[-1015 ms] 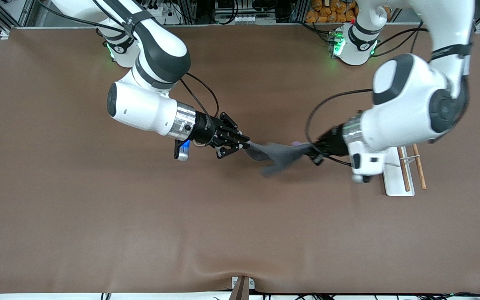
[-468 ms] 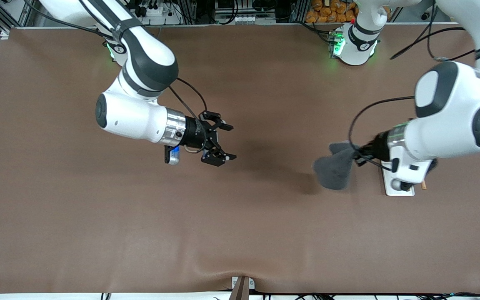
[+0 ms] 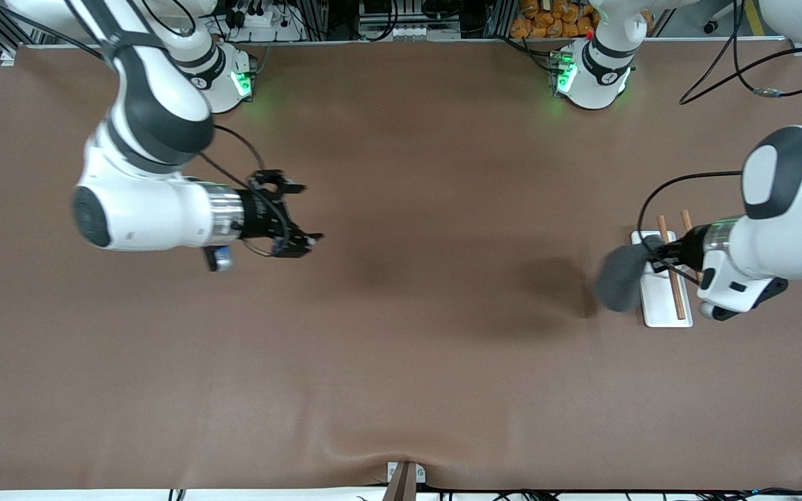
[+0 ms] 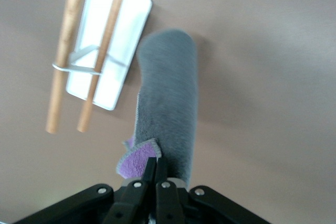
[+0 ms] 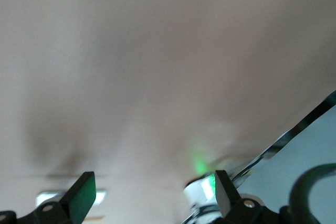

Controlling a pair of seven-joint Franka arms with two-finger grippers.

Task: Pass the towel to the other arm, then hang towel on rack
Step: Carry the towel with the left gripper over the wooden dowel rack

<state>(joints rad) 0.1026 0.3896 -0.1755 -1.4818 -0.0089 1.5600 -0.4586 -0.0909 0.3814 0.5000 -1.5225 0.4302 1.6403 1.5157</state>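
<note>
The towel (image 3: 620,278), dark grey with a paler edge, hangs in the air from my left gripper (image 3: 657,259). It is over the edge of the rack (image 3: 660,309) that faces the right arm's end of the table. In the left wrist view the left gripper (image 4: 156,165) is shut on the towel (image 4: 170,98) at a corner that shows a purple underside. The rack (image 4: 123,30) shows there with its white base, two wooden rods and wire crosspiece, and nothing hangs on it. My right gripper (image 3: 309,213) is open and empty over bare table toward the right arm's end. It also shows open in the right wrist view (image 5: 152,190).
The brown table mat (image 3: 401,348) covers the table. Both arm bases with green lights stand along the table's edge farthest from the front camera. A small bracket (image 3: 404,476) sits at the edge nearest the front camera.
The right gripper let go of the towel, opened and drew back toward its end of the table. The left gripper carried the towel over to the rack.
</note>
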